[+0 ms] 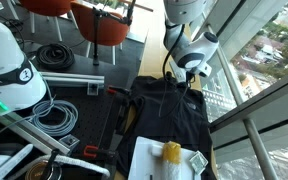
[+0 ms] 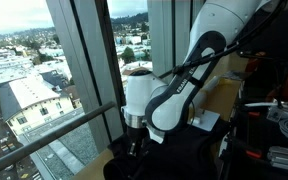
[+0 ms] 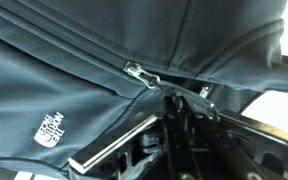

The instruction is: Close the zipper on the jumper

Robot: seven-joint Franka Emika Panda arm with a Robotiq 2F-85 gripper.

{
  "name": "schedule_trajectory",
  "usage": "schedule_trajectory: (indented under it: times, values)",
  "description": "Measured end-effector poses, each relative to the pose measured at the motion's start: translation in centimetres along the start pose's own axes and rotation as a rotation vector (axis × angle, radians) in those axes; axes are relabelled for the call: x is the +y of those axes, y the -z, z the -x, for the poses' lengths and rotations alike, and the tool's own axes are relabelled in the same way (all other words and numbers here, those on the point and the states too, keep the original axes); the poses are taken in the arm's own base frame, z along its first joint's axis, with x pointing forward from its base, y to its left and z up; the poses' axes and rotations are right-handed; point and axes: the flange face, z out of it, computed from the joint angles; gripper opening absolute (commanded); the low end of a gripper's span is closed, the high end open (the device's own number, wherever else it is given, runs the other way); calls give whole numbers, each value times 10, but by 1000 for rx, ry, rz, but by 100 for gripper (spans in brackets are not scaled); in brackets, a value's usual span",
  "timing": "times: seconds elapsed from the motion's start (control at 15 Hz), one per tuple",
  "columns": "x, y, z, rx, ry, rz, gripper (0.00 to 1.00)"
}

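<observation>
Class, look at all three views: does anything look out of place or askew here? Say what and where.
The jumper lies rumpled, and its zipper runs slanted in the wrist view, with the fabric apparently gaping partway along it. A white tray seems to overlap its hem.

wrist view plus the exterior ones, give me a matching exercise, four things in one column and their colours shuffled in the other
Things:
1. jumper
2. zipper pull
3. logo printed on the fabric
4. chairs at the back

Colours:
a. silver
b. orange
c. black
d. white

Pairs: 1-c, 2-a, 3-d, 4-b
</observation>
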Motion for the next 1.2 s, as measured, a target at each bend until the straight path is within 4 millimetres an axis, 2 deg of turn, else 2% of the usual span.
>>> schedule_trajectory:
  times: [0.73, 1.2]
  values:
    - [-6, 2, -2, -97, -101, 22, 2]
    - [-15, 2, -1, -134, -239, 117, 2]
